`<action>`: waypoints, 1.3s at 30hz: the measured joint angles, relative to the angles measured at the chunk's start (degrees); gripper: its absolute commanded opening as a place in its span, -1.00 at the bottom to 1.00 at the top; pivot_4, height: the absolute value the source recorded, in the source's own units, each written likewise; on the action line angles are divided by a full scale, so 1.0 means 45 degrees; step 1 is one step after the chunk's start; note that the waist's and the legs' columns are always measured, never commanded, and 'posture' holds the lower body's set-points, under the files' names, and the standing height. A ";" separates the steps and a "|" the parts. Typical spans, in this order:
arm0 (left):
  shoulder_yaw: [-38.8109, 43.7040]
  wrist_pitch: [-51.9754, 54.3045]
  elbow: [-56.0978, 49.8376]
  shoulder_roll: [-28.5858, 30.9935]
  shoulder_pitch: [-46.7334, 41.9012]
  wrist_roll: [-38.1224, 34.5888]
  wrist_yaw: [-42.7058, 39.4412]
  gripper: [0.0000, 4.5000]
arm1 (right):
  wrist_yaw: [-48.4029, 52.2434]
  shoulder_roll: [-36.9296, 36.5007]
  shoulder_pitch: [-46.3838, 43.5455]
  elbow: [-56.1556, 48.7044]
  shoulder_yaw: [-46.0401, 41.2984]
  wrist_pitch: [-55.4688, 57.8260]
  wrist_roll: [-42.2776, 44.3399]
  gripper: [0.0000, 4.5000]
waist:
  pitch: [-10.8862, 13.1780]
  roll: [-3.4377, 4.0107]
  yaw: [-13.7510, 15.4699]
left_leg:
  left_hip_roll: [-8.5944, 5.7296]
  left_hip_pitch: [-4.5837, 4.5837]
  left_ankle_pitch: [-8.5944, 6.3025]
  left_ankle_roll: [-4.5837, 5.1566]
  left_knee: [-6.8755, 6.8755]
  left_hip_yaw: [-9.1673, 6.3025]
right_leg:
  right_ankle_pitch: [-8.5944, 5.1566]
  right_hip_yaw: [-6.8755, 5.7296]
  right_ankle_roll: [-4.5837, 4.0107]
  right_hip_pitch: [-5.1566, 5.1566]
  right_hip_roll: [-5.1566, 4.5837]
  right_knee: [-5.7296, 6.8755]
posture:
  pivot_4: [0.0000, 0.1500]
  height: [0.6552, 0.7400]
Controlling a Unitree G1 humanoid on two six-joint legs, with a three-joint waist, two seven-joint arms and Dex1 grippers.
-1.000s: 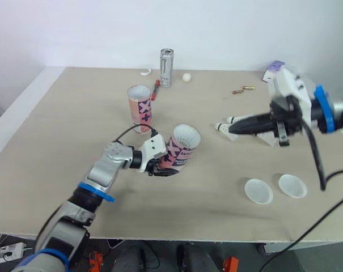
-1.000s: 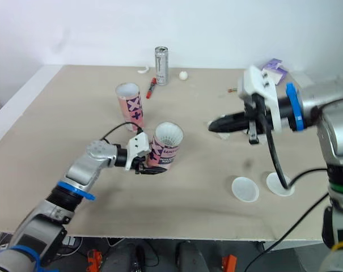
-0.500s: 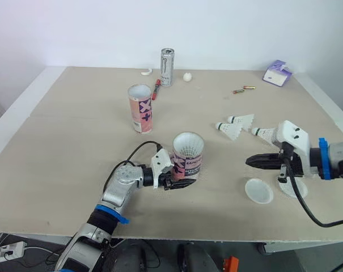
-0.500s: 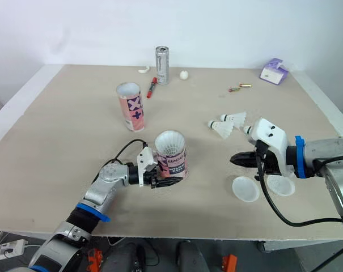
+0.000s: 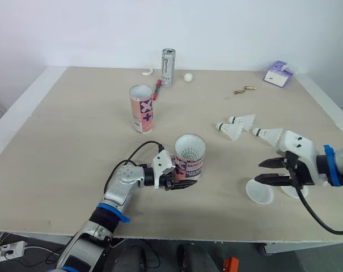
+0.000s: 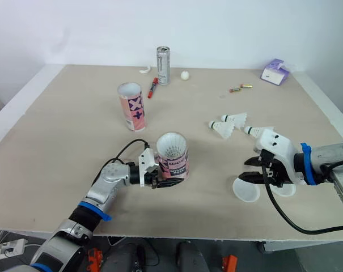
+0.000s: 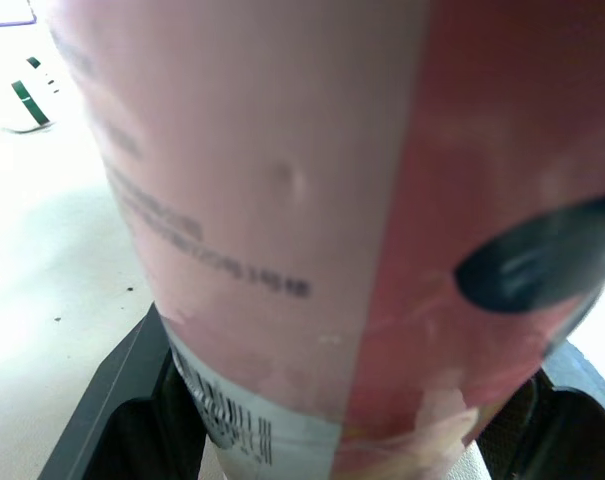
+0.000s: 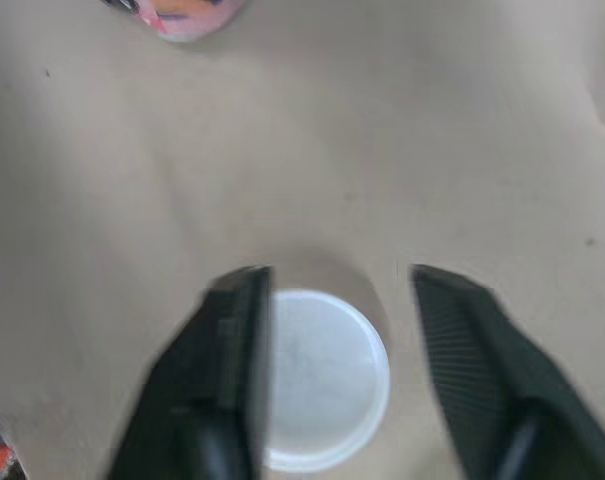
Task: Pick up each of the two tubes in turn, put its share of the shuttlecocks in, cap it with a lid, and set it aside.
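the right gripper (image 5: 259,171) is being held low over the table (image 5: 75,141) with its two fingers spread apart and gripping nothing; the nearer lid (image 5: 259,191) is being straddled from above, as the right wrist view confirms. a second ago this gripper was being carried higher, up by the loose shuttlecocks (image 5: 231,130), and half a second ago its fingers were being kept together beside the lid. the second lid (image 5: 294,190) is lying just beyond, partly hidden behind the gripper.

the left gripper (image 5: 180,182) is being kept clenched on the lower wall of the near tube (image 5: 189,161), which is now being stood upright on the table where a second ago it was being held tilted. white feathers are being seen inside its mouth.

it is being judged that filling of this tube is finished and capping is being started. three shuttlecocks are being left on the table, and the second tube (image 5: 140,107) is standing open and untouched, well apart.

both lids are lying near the front edge of the table, so a nudged lid is being risked going over. bare table is being left between lid and held tube. the can (image 5: 168,67) and marker (image 5: 157,89) are far off.
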 measured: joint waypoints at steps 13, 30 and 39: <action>-0.0038 0.0246 -0.0016 0.0098 -0.0077 -0.0049 -0.0335 0.33 | 0.0134 0.0307 -0.2298 0.2510 0.3061 -0.1063 -0.2143 0.90 | -0.0012 0.0021 -0.0002 | 0.0008 0.0004 -0.0003 0.0003 -0.0004 0.0000 | 0.0004 0.0008 -0.0002 -0.0003 0.0017 0.0002 | 1.00 1.00; -0.0059 0.0690 -0.0176 0.0103 -0.0073 -0.0061 -0.0325 0.33 | 0.0842 0.0645 -0.2646 0.2921 0.4355 -0.1572 -0.3263 0.41 | -0.0018 0.0030 -0.0001 | 0.0009 0.0006 -0.0006 0.0008 -0.0005 -0.0004 | 0.0012 0.0003 0.0008 -0.0001 0.0018 0.0003 | 1.00 1.00; -0.0071 0.0693 -0.0143 0.0123 -0.0100 -0.0038 -0.0317 0.33 | 0.0914 0.0814 -0.2641 0.2948 0.4347 -0.2027 -0.3619 -0.96 | -0.0020 0.0029 -0.0001 | 0.0010 0.0019 -0.0006 0.0007 -0.0005 -0.0003 | 0.0012 0.0003 0.0007 0.0012 0.0018 0.0003 | 1.00 1.00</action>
